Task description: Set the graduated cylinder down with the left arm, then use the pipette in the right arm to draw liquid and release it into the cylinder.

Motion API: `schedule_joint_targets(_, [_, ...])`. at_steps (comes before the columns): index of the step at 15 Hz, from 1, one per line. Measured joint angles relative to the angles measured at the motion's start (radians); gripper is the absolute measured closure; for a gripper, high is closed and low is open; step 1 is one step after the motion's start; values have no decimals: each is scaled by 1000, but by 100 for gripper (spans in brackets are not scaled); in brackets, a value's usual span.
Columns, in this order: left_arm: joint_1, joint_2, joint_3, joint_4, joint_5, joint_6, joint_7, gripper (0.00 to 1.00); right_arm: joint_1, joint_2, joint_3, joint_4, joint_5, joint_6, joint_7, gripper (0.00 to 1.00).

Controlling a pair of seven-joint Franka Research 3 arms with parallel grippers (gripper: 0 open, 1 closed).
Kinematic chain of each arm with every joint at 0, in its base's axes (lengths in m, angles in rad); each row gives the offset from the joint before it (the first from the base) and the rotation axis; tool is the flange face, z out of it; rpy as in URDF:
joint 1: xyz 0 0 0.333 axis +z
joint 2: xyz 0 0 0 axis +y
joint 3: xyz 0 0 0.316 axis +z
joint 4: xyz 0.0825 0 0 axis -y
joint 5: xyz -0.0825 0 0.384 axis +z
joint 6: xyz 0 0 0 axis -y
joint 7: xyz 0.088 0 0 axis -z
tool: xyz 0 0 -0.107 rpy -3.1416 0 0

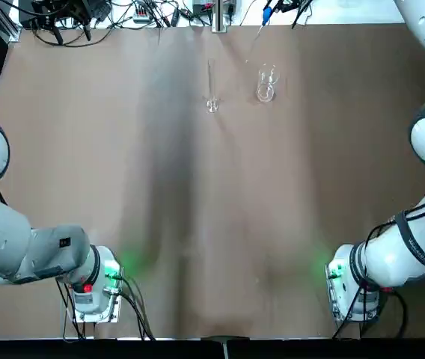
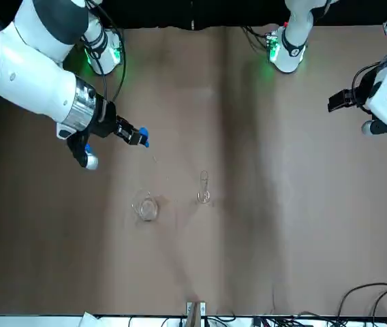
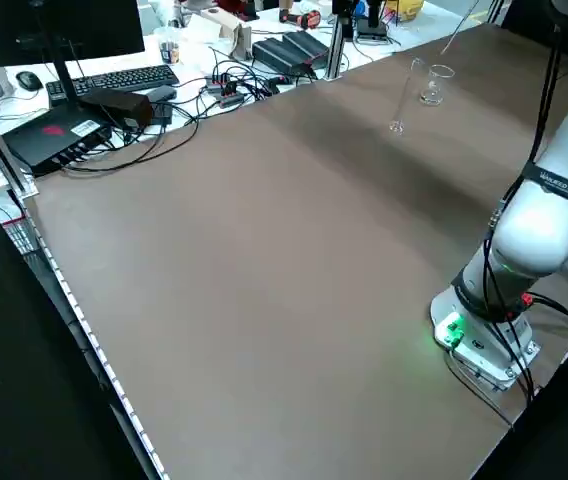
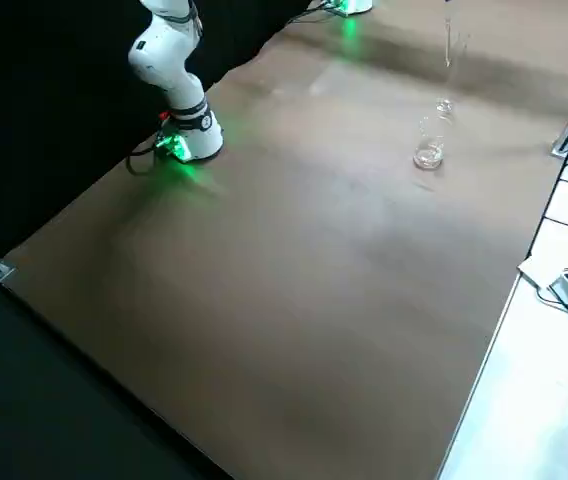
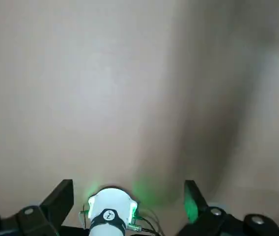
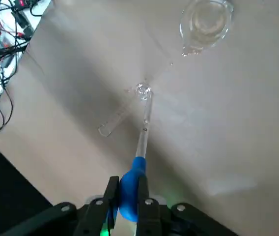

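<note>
Left arm (image 1: 40,239): stretched beyond the top view's left edge, its gripper (image 2: 341,102) held over the side of the table, well apart from the glassware.
Left fingers (image 5: 61,201): spread wide, released, nothing between them.
Graduated cylinder (image 1: 212,86): upright on the brown tabletop (image 1: 160,224), near the far edge; a very slim, clear glass tube on a small round foot, the tabletop showing through its wall.
Pipette (image 6: 145,125): in the right gripper, raised above the table beyond the beaker as the top view shows it; a thin, transparent stem running out of a bright blue, rounded bulb (image 6: 131,191), stem slanting downward.
Beaker (image 1: 266,84): standing just beside the cylinder, to its right; squat, clear and wider, with a round base. It holds a little clear liquid.
Right gripper (image 2: 127,131): above the far part of the table, tilted.
Right fingers (image 6: 143,196): clenched on the blue bulb, one on each side.
Right arm (image 1: 407,239): reaching forward, black cables strapped along its white links.
</note>
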Motion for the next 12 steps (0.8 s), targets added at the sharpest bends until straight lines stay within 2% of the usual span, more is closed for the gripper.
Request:
schedule_joint_targets(5, [-32, 4, -36, -7, 44, 2, -59, 1, 4, 0, 5, 12, 50, 0, -9, 80])
schedule_joint_targets(12, [-58, 6, -43, -5, 44, 104, -61, 1, 29, -1, 8, 13, 80, 2, -13, 80])
